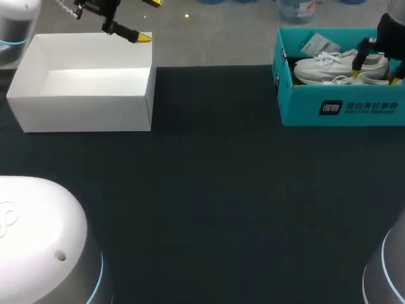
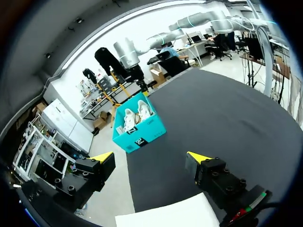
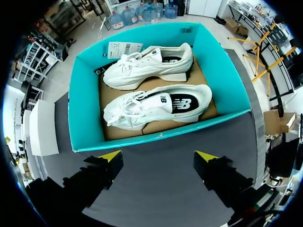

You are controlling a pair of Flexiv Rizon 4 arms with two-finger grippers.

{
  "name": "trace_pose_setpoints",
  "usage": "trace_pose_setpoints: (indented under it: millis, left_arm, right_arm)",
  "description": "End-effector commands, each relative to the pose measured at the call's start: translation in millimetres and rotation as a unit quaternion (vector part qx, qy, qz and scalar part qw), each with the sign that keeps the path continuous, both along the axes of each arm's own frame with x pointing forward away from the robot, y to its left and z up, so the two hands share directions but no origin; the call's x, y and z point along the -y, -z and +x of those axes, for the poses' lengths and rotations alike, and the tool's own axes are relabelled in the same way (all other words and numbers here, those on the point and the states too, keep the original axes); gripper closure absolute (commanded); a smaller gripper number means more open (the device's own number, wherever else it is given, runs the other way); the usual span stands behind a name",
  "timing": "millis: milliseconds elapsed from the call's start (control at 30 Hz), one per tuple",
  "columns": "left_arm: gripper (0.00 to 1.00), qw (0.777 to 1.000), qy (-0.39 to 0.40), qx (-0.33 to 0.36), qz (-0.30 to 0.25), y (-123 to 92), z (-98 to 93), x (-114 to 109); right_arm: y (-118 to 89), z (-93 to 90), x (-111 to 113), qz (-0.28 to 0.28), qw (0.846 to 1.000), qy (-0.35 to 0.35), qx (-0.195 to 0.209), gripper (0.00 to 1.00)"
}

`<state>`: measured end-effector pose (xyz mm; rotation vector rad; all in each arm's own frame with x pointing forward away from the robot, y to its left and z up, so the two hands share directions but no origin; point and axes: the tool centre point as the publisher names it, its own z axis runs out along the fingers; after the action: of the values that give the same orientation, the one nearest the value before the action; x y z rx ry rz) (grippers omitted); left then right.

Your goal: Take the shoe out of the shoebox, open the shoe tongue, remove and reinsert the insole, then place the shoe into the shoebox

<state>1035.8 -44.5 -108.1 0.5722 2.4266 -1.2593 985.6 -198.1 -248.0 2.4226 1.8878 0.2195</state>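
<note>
Our right gripper [image 3: 158,154] hangs open above the teal shoebox [image 3: 85,99], whose nearest wall lies just ahead of the fingers. This wrist view shows 2 white shoes whole, the nearer shoe [image 3: 156,106] and the farther shoe [image 3: 149,64], upright on brown card [image 3: 199,79]. In the head view our right arm [image 1: 387,35] hides part of them. Our left gripper [image 2: 151,157], also open, hovers over a corner of the white box [image 2: 165,215], well apart across the dark table [image 1: 221,209].

The left arm [image 1: 14,28] sat at the far left, the left jaws spread wide with their yellow fingertips [image 2: 102,157] well apart. The right arm [image 1: 389,28] hung at the far right, angled downward, the right jaws likewise parted, fingertips [image 3: 111,155] gripping nothing.
</note>
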Motion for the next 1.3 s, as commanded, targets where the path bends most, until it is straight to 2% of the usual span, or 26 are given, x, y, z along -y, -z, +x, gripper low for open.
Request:
trace_pose_setpoints:
  millis: [33, 100, 133, 233, 367, 400, 433, 467, 533, 633, 733, 933, 1300]
  left_arm:
    - [0.0, 0.891, -0.348, -0.29, 0.0, 0, -8.1, 2]
    - [0.0, 0.891, -0.348, -0.29, 0.0, 0, -8.1, 2]
    - [0.0, 0.87, -0.375, -0.321, 0.012, -1, -2.5, 4]
    - [0.0, 0.842, -0.419, -0.34, 0.017, -1, 7.5, 7]
    - [0.0, 0.782, -0.496, -0.376, 0.041, 7, 28.3, 4]
    - [0.0, 0.756, -0.526, -0.386, 0.05, 10, 33.1, 3]
    - [0.0, 0.752, -0.528, -0.391, 0.053, 12, 36.2, 2]
    - [0.0, 0.73, -0.555, -0.395, 0.062, 17, 39.3, -1]
    - [0.0, 0.709, -0.575, -0.403, 0.065, 24, 46.3, -3]
    - [0.0, 0.666, -0.619, -0.41, 0.071, 36, 54.6, -9]
    - [0.0, 0.65, -0.644, -0.399, 0.063, 48, 55.8, -12]
    - [0.0, 0.576, -0.717, -0.387, 0.065, 72, 62.4, -28]
    - [0.0, 0.448, -0.804, -0.388, 0.051, 82, 48.8, -60]
  right_arm:
    - [8, 5.6, -10, 0.01, 1.0, -0.006, 0.01, 0.0]
    - [4, 7.6, -14, -0.011, 1.0, -0.009, -0.006, 0.0]
    - [2, 7.6, -14, -0.019, 1.0, -0.005, -0.021, 0.0]
    - [-3, 5.7, -14, -0.046, 0.998, -0.011, -0.044, 0.0]
    - [-8, -1.9, -14, -0.073, 0.996, -0.036, -0.04, 0.0]
    - [-9, -3.6, -14, -0.073, 0.996, -0.037, -0.038, 0.0]
    - [-9, -4.5, -13, -0.075, 0.996, -0.035, -0.036, 0.0]
    - [-9, -6.7, -12, -0.084, 0.995, -0.037, -0.032, 0.0]
    - [-11, -10.1, -10, -0.083, 0.995, -0.038, -0.029, 0.0]
    - [-12, -16.3, -4, -0.089, 0.995, -0.039, -0.033, 0.0]
    - [-10, -21.5, 3, -0.097, 0.994, -0.028, -0.042, 0.0]
    - [-7, -28.1, 7, -0.101, 0.993, -0.018, -0.053, 0.0]
    - [-9, -39.5, 14, -0.093, 0.994, -0.007, -0.059, 0.0]
